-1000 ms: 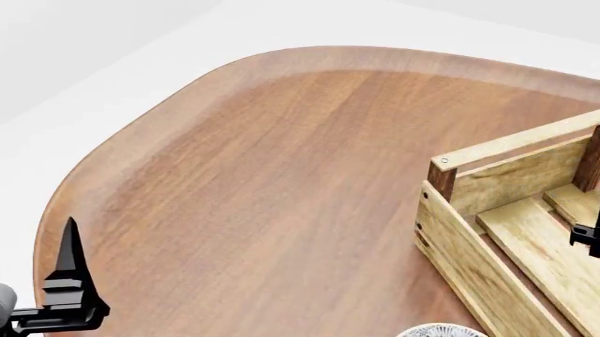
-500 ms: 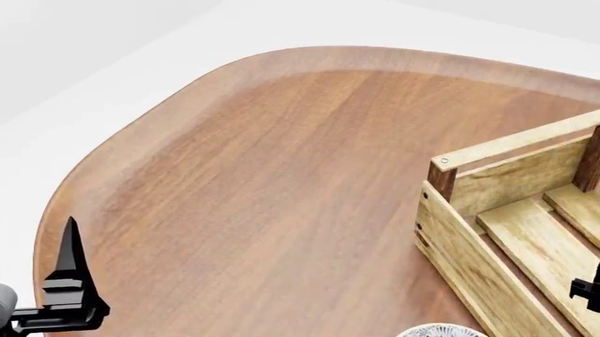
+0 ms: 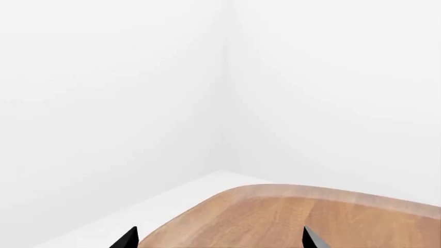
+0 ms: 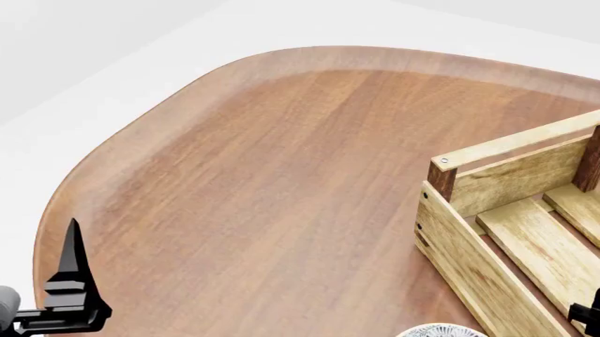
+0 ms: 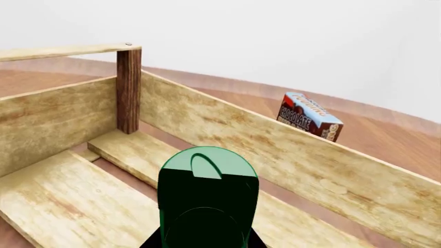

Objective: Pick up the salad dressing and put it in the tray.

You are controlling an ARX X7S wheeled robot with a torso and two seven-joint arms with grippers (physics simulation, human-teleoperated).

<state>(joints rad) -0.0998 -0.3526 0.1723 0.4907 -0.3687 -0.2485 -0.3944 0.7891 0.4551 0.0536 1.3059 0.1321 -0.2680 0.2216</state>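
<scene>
In the right wrist view the salad dressing [image 5: 206, 196], a dark green bottle with a round glossy green cap, sits between the black jaws of my right gripper [image 5: 206, 241]. It hangs inside the tray [image 5: 289, 150], a light wooden slatted crate with dark corner posts, just above the floor slats. In the head view the tray [image 4: 468, 260] stands at the right, and only a black bit of my right gripper [image 4: 591, 316] shows at the frame's lower right edge; the bottle is hidden there. My left gripper [image 4: 70, 274] is open and empty at the table's near left edge.
A blue-and-red chocolate box [image 5: 309, 116] stands upright just beyond the tray's far wall. The rim of a patterned grey-and-white bowl [image 4: 440, 331] shows at the bottom of the head view beside the tray. The brown wooden table [image 4: 263, 175] has a rounded edge, with white floor beyond.
My right gripper has moved down the head view's right edge, lower over the tray's floor. The left arm has barely shifted.
</scene>
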